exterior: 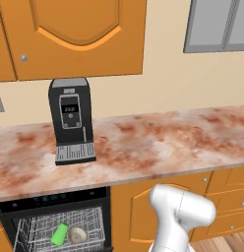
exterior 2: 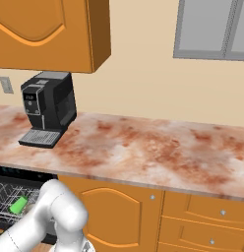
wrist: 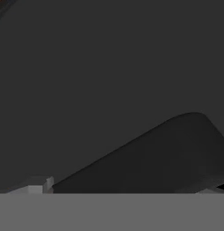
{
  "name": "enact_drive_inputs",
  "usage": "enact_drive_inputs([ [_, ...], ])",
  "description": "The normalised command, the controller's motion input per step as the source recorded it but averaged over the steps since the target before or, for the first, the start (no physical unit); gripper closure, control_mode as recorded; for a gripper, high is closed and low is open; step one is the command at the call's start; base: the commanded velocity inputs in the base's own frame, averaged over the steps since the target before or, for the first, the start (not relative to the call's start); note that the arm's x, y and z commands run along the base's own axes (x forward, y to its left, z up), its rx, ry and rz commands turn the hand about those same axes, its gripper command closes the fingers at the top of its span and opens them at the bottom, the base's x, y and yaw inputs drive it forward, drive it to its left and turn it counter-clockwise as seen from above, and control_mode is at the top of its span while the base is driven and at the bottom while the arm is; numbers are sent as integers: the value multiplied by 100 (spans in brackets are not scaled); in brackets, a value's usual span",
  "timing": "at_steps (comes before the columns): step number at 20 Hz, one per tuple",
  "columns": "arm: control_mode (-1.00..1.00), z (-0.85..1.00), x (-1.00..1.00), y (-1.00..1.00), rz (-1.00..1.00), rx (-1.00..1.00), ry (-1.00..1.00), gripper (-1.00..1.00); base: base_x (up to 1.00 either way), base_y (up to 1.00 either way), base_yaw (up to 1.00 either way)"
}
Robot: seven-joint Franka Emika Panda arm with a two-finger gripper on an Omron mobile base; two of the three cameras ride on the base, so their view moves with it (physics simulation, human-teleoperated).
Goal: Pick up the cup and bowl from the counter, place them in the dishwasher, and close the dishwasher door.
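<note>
The cup (exterior: 59, 234) and bowl (exterior: 77, 235) lie side by side in the dishwasher (exterior: 60, 224) rack, below the bench (exterior: 143, 142); loading appears complete. The hand camera faces a dark flat panel (wrist: 109, 67), probably the door, for closing. Jaws state: cannot tell
</note>
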Motion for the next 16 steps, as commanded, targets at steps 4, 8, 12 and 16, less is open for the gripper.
enact_drive_inputs([
  [4,-100,-75,76,-60,2,-47,-23,-100,0,0,0],
  [8,-100,-76,83,-63,3,-47,-20,-100,0,0,0],
  [12,-100,-80,78,-58,4,-48,-20,-100,0,0,0],
  [16,-100,-79,76,-60,3,-48,-21,-100,0,0,0],
])
